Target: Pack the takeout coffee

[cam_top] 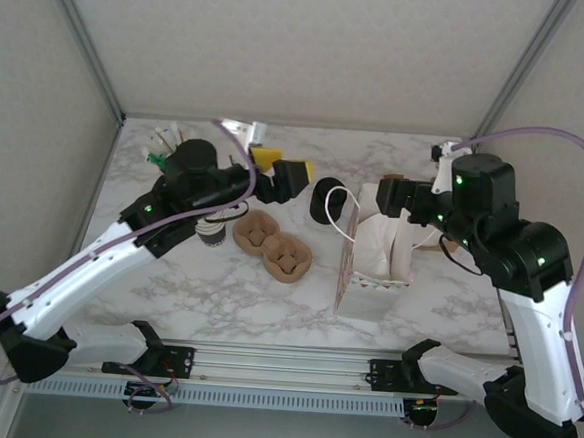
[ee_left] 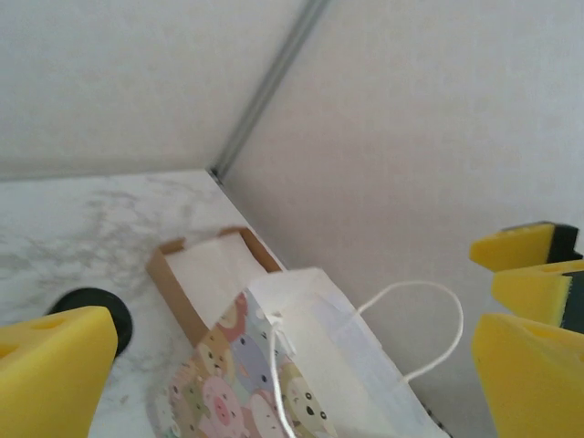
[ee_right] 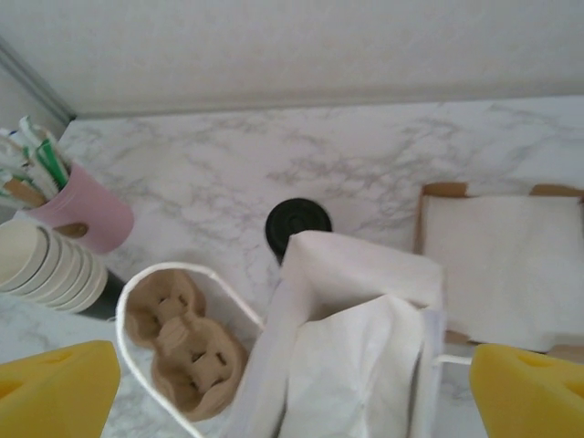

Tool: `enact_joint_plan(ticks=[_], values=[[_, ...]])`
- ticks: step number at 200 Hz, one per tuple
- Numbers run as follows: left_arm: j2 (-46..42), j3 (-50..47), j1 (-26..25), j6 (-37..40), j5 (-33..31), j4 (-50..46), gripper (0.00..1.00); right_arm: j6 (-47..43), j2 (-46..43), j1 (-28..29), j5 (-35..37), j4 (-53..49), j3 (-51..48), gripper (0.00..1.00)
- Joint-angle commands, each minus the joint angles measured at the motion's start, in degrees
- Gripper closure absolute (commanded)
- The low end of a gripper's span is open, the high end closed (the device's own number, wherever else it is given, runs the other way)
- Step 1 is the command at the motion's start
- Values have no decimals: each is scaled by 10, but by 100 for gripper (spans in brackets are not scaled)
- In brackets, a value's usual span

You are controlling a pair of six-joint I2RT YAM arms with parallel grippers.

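The takeout coffee stands on the counter, outside the paper bag. Its round black lid faces up. It is just beside the bag's far left corner, between the bag and the left gripper.

The left jaws are wide apart and hold nothing. They hang high above the counter and are not touching the coffee. The right gripper hangs over the open top of the bag. Its jaws are wide apart too, and they hold nothing.

The bag is white with little animal faces on its side. Its top is open and looks crumpled. A white string handle loops out from the bag on the coffee's side. In the top view the loop sits right by the coffee. From the right wrist, the bag's top edge covers the near side of the cup.

A brown cup tray with two round holes lies flat on the counter, near the coffee and left of the bag. A stack of paper cups lies further left, and the left arm reaches over it. Behind the stack stands a pink cup full of sticks and straws. On the far side of the bag is a brown box with white napkins in it.
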Motion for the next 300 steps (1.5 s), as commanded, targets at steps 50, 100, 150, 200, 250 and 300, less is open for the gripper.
enact_joint_plan(ticks=[50,100,150,200,250,300], values=[[-104,-70,35,-2,-192,-55,0,-11,-4,-60,147,-23,29,1],[-129,-90,195,-37,-173,-107,0,9,10,-224,47,-18,5,1],[-156,-151,395,-70,-94,-109,0,31,-13,-380,-16,29,-88,1],[-179,-273,567,-115,-35,-72,0,61,-35,-498,-85,115,-235,1],[-204,-388,609,-125,-54,-21,0,81,-42,-531,-99,198,-375,1],[-229,-453,610,-109,-69,15,0,78,-60,-530,-108,286,-474,1]])
